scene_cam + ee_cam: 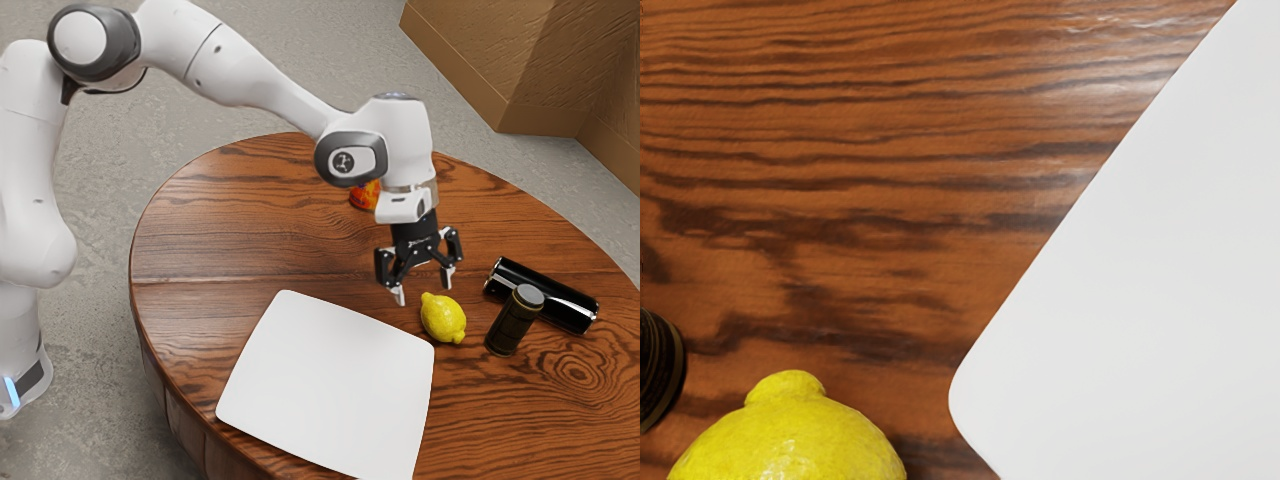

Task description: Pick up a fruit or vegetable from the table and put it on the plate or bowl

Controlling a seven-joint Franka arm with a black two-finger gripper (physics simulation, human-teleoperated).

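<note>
1. Yellow fruit first, exterior view: found lemon lying on the wooden table, just off the far corner of the plate, toward the exterior view's right.
2. Same view: found gripper hanging low over bare wood just beyond that plate corner, fingers spread wide, holding nothing.
3. Judged decisive: lemon offset from the gripper toward the exterior view's right, just beside the nearer fingertip, not between the fingers. Long axis slanted, one nub toward the gripper.
4. Also logged: dark cylinder upright near the lemon, on its side away from the plate; black oblong case lying behind it; orange item partly hidden behind the wrist, well beyond the plate's far edge.
5. Wrist view: lemon off centre under the hand, one nub showing; plate corner near it, not touching; dark cylinder opposite the plate.
6. Judged next: short sideways shift, then closing across the lemon's narrow width; risk of clipping the cylinder.
</note>
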